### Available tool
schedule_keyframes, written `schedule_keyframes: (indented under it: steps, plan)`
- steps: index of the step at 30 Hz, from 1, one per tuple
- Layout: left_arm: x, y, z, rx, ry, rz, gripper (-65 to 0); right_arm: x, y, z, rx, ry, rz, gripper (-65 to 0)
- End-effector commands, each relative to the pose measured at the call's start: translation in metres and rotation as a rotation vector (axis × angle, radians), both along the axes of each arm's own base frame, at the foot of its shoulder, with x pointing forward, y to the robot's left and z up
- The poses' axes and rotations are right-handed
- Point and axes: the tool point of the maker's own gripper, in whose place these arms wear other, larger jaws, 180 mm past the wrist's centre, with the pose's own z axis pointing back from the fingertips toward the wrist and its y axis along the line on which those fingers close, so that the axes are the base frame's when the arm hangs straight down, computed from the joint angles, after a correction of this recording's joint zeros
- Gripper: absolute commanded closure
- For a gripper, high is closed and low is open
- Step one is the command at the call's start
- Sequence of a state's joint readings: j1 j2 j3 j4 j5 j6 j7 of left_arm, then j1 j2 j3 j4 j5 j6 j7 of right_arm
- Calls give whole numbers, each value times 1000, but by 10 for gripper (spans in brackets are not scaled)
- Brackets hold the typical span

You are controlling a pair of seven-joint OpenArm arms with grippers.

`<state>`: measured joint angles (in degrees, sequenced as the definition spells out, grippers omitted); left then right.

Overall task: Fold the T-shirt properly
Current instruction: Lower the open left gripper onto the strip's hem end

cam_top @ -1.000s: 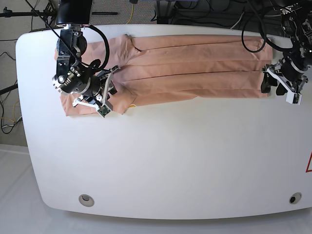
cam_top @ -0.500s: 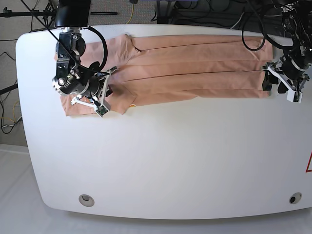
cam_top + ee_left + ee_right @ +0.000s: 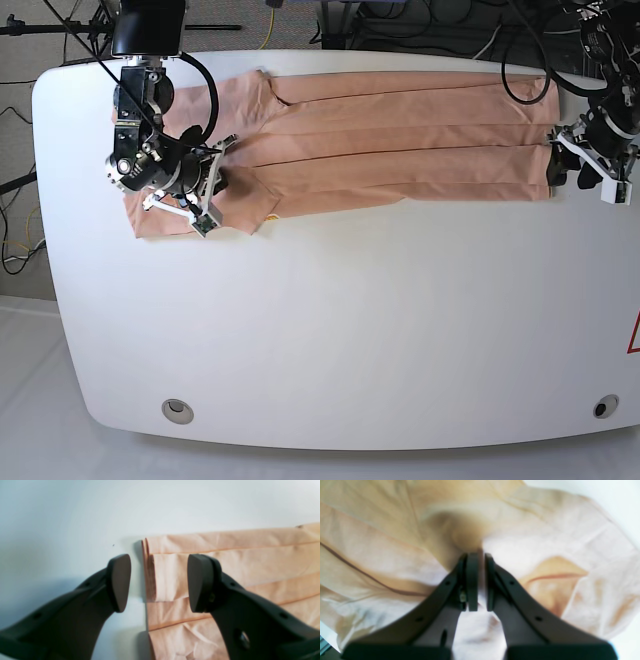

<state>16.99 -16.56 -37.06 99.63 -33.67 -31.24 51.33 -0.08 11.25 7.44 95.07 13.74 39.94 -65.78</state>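
Note:
The peach T-shirt (image 3: 400,140) lies folded into a long pleated strip across the far part of the white table (image 3: 350,320). My right gripper (image 3: 205,190) is at the strip's left end, on the sleeve area. The right wrist view shows that gripper (image 3: 480,580) shut on a pinch of the T-shirt (image 3: 382,542). At the strip's right end, my left gripper (image 3: 585,165) is open. In the left wrist view this gripper (image 3: 155,580) straddles the hem edge of the T-shirt (image 3: 225,555), one finger over the cloth and one over bare table.
Cables and stands crowd the space behind the table's far edge (image 3: 300,50). Two round holes (image 3: 178,410) (image 3: 604,407) sit near the front corners. A red mark (image 3: 634,335) shows at the right edge.
My right gripper has closed on the cloth and shifted slightly left and back. The left gripper has drifted a little right along the hem end, still open.

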Motion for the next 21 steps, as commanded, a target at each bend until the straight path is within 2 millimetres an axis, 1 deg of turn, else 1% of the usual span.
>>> schedule_keyframes:
  steps: [1,7,11,17,19,21]
  plan:
    - [7,2,9,-1,-39,-2,-337,13,0,13,13,-55,0,-47]
    - [7,-1,-2,-14,-12,-6,-335,12,-1,15,8,-56,1,-48]
    - [7,-4,-9,-29,9,-14,-337,11,-1,9,5,-40,3,-47]
    - [6,-3,-12,-43,9,-4,-338,11,-1,8,9,-36,0,-44]
    - [6,2,-11,-43,6,12,-341,11,0,5,14,-35,-3,-41]
    - [7,3,-12,-48,8,14,-342,10,0,4,18,-32,-3,-41]
